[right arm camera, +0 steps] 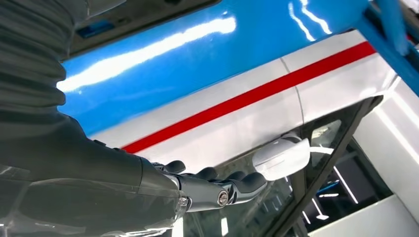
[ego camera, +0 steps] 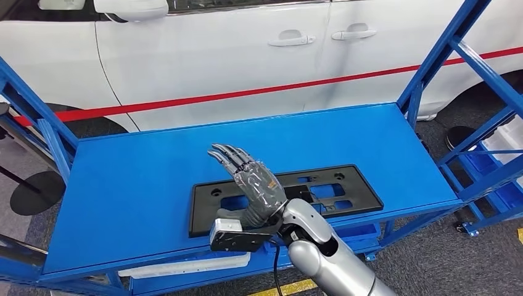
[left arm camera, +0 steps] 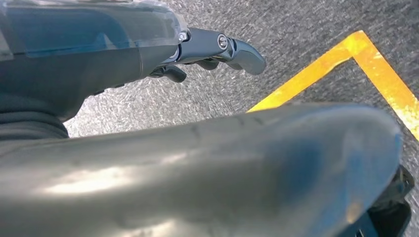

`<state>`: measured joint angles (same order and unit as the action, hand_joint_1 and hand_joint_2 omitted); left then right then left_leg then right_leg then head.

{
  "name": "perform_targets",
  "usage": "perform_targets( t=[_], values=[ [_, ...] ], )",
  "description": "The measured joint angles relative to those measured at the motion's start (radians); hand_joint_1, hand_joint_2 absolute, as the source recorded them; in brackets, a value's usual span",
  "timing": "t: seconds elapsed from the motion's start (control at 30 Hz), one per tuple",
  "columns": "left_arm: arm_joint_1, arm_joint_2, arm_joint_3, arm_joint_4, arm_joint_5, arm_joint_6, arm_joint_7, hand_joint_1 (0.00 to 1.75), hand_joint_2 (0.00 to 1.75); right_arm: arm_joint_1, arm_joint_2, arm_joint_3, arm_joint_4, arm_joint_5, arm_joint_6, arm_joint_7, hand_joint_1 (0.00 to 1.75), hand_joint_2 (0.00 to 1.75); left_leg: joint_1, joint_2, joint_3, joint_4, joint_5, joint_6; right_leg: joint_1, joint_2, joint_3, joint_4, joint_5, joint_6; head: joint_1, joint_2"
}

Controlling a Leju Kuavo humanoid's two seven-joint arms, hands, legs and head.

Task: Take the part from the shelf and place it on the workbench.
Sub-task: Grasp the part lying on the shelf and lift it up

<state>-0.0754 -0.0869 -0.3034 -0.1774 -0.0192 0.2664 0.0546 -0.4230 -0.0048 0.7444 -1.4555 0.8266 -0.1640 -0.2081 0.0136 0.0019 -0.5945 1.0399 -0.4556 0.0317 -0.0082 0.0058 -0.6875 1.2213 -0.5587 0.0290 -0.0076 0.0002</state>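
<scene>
Black plastic, the part (ego camera: 277, 196) lies flat on the blue shelf (ego camera: 154, 179), near its front edge. The right hand (ego camera: 250, 185) hovers over the part's left half, fingers spread and empty. Lower squarely and take the part's front rim. The left hand (left arm camera: 217, 47) hangs empty, fingers extended, over floor.

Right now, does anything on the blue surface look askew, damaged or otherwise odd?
Nothing stands out. The black part lies flat on the blue workbench, roughly parallel to its front edge, with no visible damage. The right hand hovers above it with fingers spread, holding nothing.
</scene>
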Motion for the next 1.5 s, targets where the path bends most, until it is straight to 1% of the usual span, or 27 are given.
perform_targets(
  t=[0.03, 0.07, 0.1, 0.13, 0.2, 0.23, 0.27, 0.33, 0.53, 0.6, 0.63, 0.67, 0.73, 0.77, 0.8, 0.87, 0.93, 0.97, 1.07, 1.1, 1.13, 1.17, 1.23, 1.3, 1.37, 1.43, 1.5],
  values=[
    [0.001, 0.000, 0.001, 0.000, 0.004, -0.002, 0.000, 0.00, 0.00, -0.007, -0.009, 0.007, 0.007, 0.003, -0.001, 0.002, 0.00, 1.75, -0.001, 0.000, 0.000, 0.000, 0.000, 0.001, 0.000, 0.000, -0.029, 0.056, -0.018, 0.002, 0.000, 0.000],
    [0.002, 0.001, 0.003, 0.000, 0.010, -0.004, 0.001, 0.00, 0.00, -0.014, -0.018, 0.014, 0.016, 0.001, -0.001, 0.003, 0.00, 1.75, -0.001, 0.000, 0.000, 0.001, 0.000, 0.001, -0.001, 0.000, -0.044, 0.084, -0.019, 0.002, 0.000, 0.000],
    [0.003, 0.001, 0.006, 0.000, 0.016, -0.008, 0.002, 0.00, 0.00, -0.021, -0.025, 0.020, 0.024, -0.005, -0.001, 0.003, 0.00, 1.75, -0.002, 0.000, 0.001, 0.001, 0.000, 0.002, -0.001, 0.000, -0.042, 0.075, -0.002, -0.001, 0.000, 0.000],
    [0.004, 0.001, 0.010, 0.000, 0.022, -0.011, 0.004, 0.00, 0.00, -0.028, -0.030, 0.025, 0.031, -0.012, -0.001, 0.003, 0.00, 1.75, -0.003, 0.000, 0.002, 0.001, 0.001, 0.002, 0.000, 0.000, -0.020, 0.028, 0.029, -0.005, 0.000, 0.000],
    [0.005, 0.001, 0.018, 0.000, 0.029, -0.014, 0.006, 0.00, 0.00, -0.045, -0.035, 0.033, 0.040, -0.026, -0.001, 0.001, 0.00, 1.75, -0.005, 0.000, 0.002, 0.001, 0.001, 0.000, 0.006, -0.001, 0.046, -0.110, 0.090, -0.019, 0.000, 0.000],
    [0.005, 0.001, 0.021, 0.000, 0.030, -0.015, 0.006, 0.00, 0.00, -0.054, -0.036, 0.037, 0.044, -0.031, -0.001, -0.001, 0.00, 1.75, -0.005, 0.000, 0.001, 0.000, 0.002, -0.003, 0.010, -0.001, 0.069, -0.159, 0.107, -0.025, 0.000, 0.000],
    [0.005, 0.000, 0.023, 0.000, 0.031, -0.015, 0.007, 0.00, 0.00, -0.060, -0.037, 0.040, 0.047, -0.036, -0.001, -0.001, 0.00, 1.75, -0.006, 0.000, 0.000, 0.000, 0.003, -0.006, 0.013, -0.001, 0.080, -0.185, 0.113, -0.028, 0.000, 0.000],
    [0.005, 0.000, 0.025, 0.000, 0.031, -0.015, 0.008, 0.00, 0.00, -0.064, -0.038, 0.043, 0.050, -0.041, -0.002, -0.002, 0.00, 1.75, -0.005, 0.000, -0.002, -0.001, 0.006, -0.012, 0.017, 0.000, 0.080, -0.189, 0.114, -0.029, 0.000, 0.000],
    [0.005, 0.000, 0.025, 0.000, 0.031, -0.015, 0.008, 0.00, 0.00, -0.065, -0.039, 0.044, 0.051, -0.043, -0.002, -0.002, 0.00, 1.75, -0.005, 0.000, -0.002, -0.002, 0.006, -0.013, 0.017, 0.000, 0.080, -0.189, 0.114, -0.030, 0.000, 0.000],
    [0.006, 0.001, 0.027, 0.000, 0.031, -0.014, 0.008, 0.00, 0.00, -0.071, -0.042, 0.051, 0.057, -0.048, -0.002, -0.003, 0.00, 1.75, -0.006, -0.001, -0.009, 0.016, -0.017, -0.023, 0.011, -0.002, 0.081, -0.206, 0.124, -0.040, -0.001, 0.000],
    [0.008, 0.001, 0.028, 0.000, 0.029, -0.010, 0.006, 0.00, 0.00, -0.076, -0.043, 0.061, 0.064, -0.052, -0.002, -0.003, 0.00, 1.75, -0.005, -0.001, -0.033, 0.086, -0.055, -0.031, 0.007, -0.004, 0.078, -0.213, 0.132, -0.046, -0.002, 0.000],
    [0.010, 0.002, 0.029, 0.000, 0.026, -0.005, 0.005, 0.00, 0.00, -0.080, -0.044, 0.072, 0.071, -0.056, -0.002, -0.004, 0.00, 1.75, -0.003, -0.002, -0.033, 0.115, -0.072, -0.040, 0.003, -0.005, 0.074, -0.217, 0.140, -0.050, -0.002, 0.000],
    [0.012, 0.003, 0.030, 0.000, 0.021, 0.004, 0.000, 0.00, 0.00, -0.086, -0.044, 0.088, 0.081, -0.062, -0.003, -0.004, 0.00, 1.75, 0.003, -0.003, 0.001, 0.103, -0.075, -0.049, 0.004, -0.004, 0.059, -0.201, 0.144, -0.044, -0.003, 0.000],
    [0.011, 0.004, 0.029, 0.000, 0.020, 0.004, 0.000, 0.00, 0.00, -0.089, -0.044, 0.090, 0.082, -0.064, -0.003, -0.004, 0.00, 1.75, 0.005, -0.004, 0.038, 0.033, -0.051, -0.046, 0.004, -0.003, 0.053, -0.193, 0.144, -0.038, -0.002, 0.000],
    [0.011, 0.004, 0.029, 0.000, 0.020, 0.005, 0.000, 0.00, 0.00, -0.091, -0.044, 0.093, 0.083, -0.065, -0.003, -0.003, 0.00, 1.75, 0.004, -0.006, 0.050, 0.004, -0.047, -0.041, 0.006, -0.002, 0.049, -0.187, 0.145, -0.033, -0.002, 0.000],
    [0.013, 0.004, 0.029, 0.000, 0.022, 0.005, 0.000, 0.00, 0.00, -0.094, -0.044, 0.096, 0.084, -0.066, -0.003, -0.002, 0.00, 1.75, 0.000, -0.008, 0.049, -0.001, -0.044, -0.028, 0.006, 0.000, 0.044, -0.185, 0.151, -0.021, 0.000, 0.000],
    [0.015, 0.004, 0.030, 0.000, 0.025, 0.005, 0.000, 0.00, 0.00, -0.096, -0.045, 0.100, 0.085, -0.067, -0.003, -0.002, 0.00, 1.75, 0.000, -0.004, 0.047, -0.004, -0.033, -0.014, 0.001, 0.001, 0.038, -0.172, 0.140, -0.010, 0.000, 0.000],
    [0.016, 0.004, 0.030, 0.000, 0.026, 0.004, 0.000, 0.00, 0.00, -0.098, -0.045, 0.102, 0.086, -0.068, -0.003, -0.002, 0.00, 1.75, 0.002, -0.003, 0.045, -0.006, -0.027, -0.008, 0.000, 0.001, 0.026, -0.144, 0.116, -0.004, 0.001, 0.000],
    [0.016, 0.005, 0.031, 0.000, 0.024, 0.005, -0.003, 0.00, 0.00, -0.104, -0.046, 0.108, 0.092, -0.078, -0.004, -0.002, 0.00, 1.75, 0.001, -0.001, 0.035, -0.008, -0.022, 0.000, -0.004, -0.001, -0.042, 0.030, 0.017, 0.007, 0.002, 0.000],
    [0.016, 0.005, 0.031, 0.000, 0.021, 0.007, -0.003, 0.00, 0.00, -0.105, -0.047, 0.110, 0.095, -0.082, -0.005, -0.002, 0.00, 1.75, 0.000, 0.000, 0.033, -0.008, -0.021, 0.000, -0.005, -0.001, -0.058, 0.073, 0.003, 0.007, 0.002, 0.000],
    [0.016, 0.005, 0.031, 0.000, 0.019, 0.009, -0.004, 0.00, 0.00, -0.105, -0.049, 0.112, 0.098, -0.086, -0.005, -0.002, 0.00, 1.75, -0.001, 0.000, 0.032, -0.008, -0.021, 0.000, -0.005, -0.001, -0.057, 0.083, 0.008, 0.005, 0.002, 0.000],
    [0.016, 0.005, 0.031, 0.000, 0.018, 0.011, -0.003, 0.00, 0.00, -0.106, -0.050, 0.114, 0.100, -0.089, -0.006, -0.002, 0.00, 1.75, -0.002, 0.000, 0.033, -0.008, -0.020, 0.000, -0.004, -0.001, -0.038, 0.054, 0.030, 0.001, 0.002, 0.000],
    [0.015, 0.004, 0.031, 0.000, 0.017, 0.013, -0.003, 0.00, 0.00, -0.113, -0.052, 0.117, 0.101, -0.091, -0.007, -0.002, 0.00, 1.75, -0.004, -0.001, 0.035, -0.009, -0.021, -0.001, 0.003, -0.001, 0.035, -0.078, 0.089, -0.015, 0.002, 0.000],
    [0.014, 0.003, 0.031, 0.000, 0.014, 0.013, -0.004, 0.00, 0.00, -0.123, -0.052, 0.120, 0.102, -0.090, -0.007, 0.000, 0.00, 1.75, -0.005, -0.001, 0.033, -0.010, -0.020, -0.007, 0.012, -0.002, 0.082, -0.176, 0.114, -0.030, 0.002, 0.000],
    [0.013, 0.002, 0.031, 0.000, 0.011, 0.012, -0.004, 0.00, 0.00, -0.129, -0.053, 0.123, 0.105, -0.079, -0.007, 0.015, 0.00, 1.75, -0.004, 0.000, 0.031, -0.014, -0.016, -0.019, 0.018, -0.002, 0.088, -0.197, 0.114, -0.036, 0.003, 0.000],
    [0.013, 0.002, 0.031, 0.000, 0.008, 0.011, -0.004, 0.00, 0.00, -0.134, -0.055, 0.128, 0.110, -0.059, -0.006, 0.034, 0.00, 1.75, -0.003, 0.000, 0.030, -0.010, -0.025, -0.029, 0.012, -0.003, 0.096, -0.215, 0.121, -0.043, 0.003, 0.000],
    [0.013, 0.003, 0.031, 0.000, 0.007, 0.011, -0.004, 0.00, 0.00, -0.139, -0.055, 0.133, 0.114, -0.047, -0.005, 0.044, 0.00, 1.75, -0.004, -0.001, 0.003, 0.057, -0.068, -0.035, 0.006, -0.006, 0.105, -0.232, 0.129, -0.051, 0.002, 0.000]
  ],
)
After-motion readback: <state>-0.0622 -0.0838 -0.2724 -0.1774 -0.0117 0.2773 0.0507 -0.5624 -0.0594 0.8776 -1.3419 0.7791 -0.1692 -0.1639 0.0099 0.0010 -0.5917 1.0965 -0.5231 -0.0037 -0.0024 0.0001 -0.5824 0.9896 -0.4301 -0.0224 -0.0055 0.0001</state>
